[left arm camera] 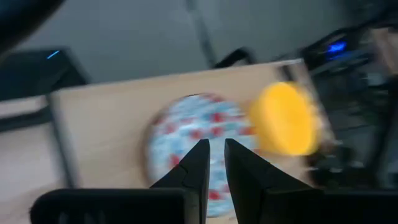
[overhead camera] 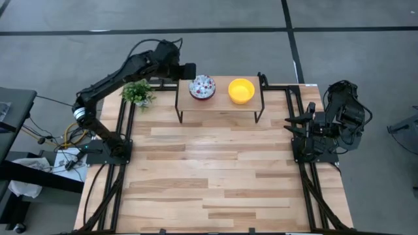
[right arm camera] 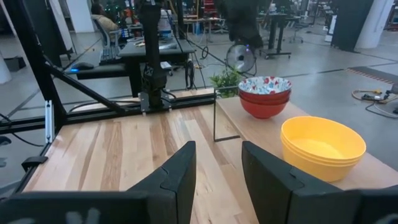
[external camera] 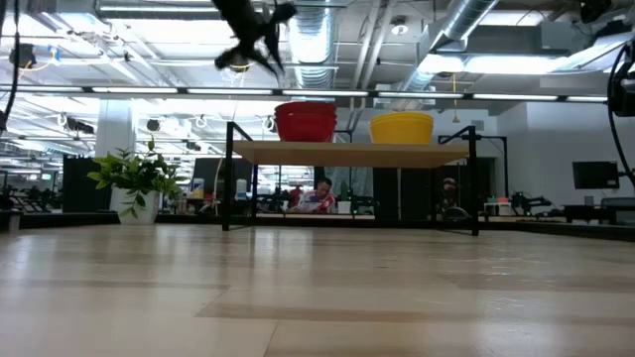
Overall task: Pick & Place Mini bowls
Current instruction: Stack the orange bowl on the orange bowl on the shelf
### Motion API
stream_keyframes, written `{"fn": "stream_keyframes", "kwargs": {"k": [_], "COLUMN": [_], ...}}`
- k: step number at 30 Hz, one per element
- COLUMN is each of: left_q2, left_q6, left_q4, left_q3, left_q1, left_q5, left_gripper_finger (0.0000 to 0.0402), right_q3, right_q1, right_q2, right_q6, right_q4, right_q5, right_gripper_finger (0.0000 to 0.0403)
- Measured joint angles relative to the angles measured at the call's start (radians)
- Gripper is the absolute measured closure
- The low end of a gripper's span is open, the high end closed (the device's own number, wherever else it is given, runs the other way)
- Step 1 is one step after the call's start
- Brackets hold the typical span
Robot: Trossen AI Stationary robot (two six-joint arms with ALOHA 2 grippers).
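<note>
Two stacks of bowls sit on the shelf (overhead camera: 220, 104) from above: speckled stack (overhead camera: 202, 87) beside yellow stack (overhead camera: 241, 91). I see my left gripper (overhead camera: 187, 70) just beside the speckled stack, plant (overhead camera: 138, 93) nearby. Left wrist: fingers nearly closed, empty, above it. Right gripper (right arm camera: 219, 171) is partly shut, well apart from the shelf.
</note>
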Motion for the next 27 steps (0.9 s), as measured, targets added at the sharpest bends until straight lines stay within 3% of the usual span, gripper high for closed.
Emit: {"fn": "stream_keyframes", "kwargs": {"k": [4,9,16,27], "left_q2": [-0.024,0.046,0.181,0.219], "left_q6": [0.056,0.146,0.148,0.131], "left_q4": [0.094,0.295,0.310,0.239], "left_q3": [0.000,0.002,0.000,0.000], "left_q1": [-0.099,-0.214,-0.201,-0.190], "left_q5": [-0.026,-0.071,-0.044,-0.036], "left_gripper_finger": [0.0353,0.0353,0.0353,0.0353], "right_q3": [0.000,0.000,0.000,0.000], "right_q1": [0.000,0.000,0.000,0.000], "right_q2": [0.000,0.000,0.000,0.000], "right_q6": [0.000,0.000,0.000,0.000], "right_q4": [0.000,0.016,0.061,0.074], "right_q5": [0.000,0.001,0.000,-0.003], "right_gripper_finger": [0.0285,0.0285,0.0285,0.0285]}}
